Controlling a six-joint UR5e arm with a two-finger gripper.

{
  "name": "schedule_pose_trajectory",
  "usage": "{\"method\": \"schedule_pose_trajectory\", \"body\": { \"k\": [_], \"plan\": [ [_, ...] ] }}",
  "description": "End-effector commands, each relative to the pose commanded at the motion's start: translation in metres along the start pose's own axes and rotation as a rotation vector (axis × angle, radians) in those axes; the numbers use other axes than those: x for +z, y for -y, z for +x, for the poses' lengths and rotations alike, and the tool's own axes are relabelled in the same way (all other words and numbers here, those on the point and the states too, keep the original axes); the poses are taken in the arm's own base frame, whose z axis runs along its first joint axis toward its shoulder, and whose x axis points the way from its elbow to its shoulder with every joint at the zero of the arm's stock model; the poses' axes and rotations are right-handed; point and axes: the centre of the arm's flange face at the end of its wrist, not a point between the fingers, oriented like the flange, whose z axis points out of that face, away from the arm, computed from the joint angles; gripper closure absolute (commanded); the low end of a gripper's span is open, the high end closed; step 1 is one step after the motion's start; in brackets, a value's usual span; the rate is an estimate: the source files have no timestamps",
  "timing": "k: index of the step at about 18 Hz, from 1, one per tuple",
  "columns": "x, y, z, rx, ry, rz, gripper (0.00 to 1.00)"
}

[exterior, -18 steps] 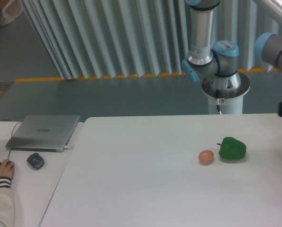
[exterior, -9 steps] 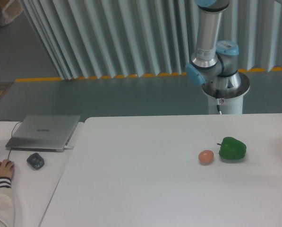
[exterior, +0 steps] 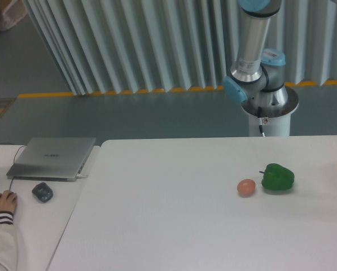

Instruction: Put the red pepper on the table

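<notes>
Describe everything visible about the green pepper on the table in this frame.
The green pepper is a small, glossy, dark-green bell pepper, lumpy and rounded, with a short stem pointing left. It looks plastic-smooth and lies on the white table, toward its right side. A tan-orange egg-shaped thing sits just left of it, apparently not touching. Nothing grips the pepper.

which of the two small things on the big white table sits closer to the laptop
The small tan-orange egg-shaped thing; it lies left of the glossy green bell pepper, on the side toward the closed silver laptop.
</notes>
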Motion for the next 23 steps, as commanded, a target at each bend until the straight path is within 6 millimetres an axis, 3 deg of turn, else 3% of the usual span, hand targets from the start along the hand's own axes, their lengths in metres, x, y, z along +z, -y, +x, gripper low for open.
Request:
{"method": "schedule_pose_trajectory", "body": {
  "k": [9,11,13,23],
  "plan": [
    [0.03,-0.013,-0.013,0.051,0.008,-0.087,0.0],
    [0.042,-0.028,-0.023,0.028,0.003,-0.104,0.0],
    [0.043,-0.029,-0.026,0.027,0.016,-0.103,0.0],
    [0.068,-0.036,-0.027,0.016,-0.018,-0.114,0.0]
  ]
}}
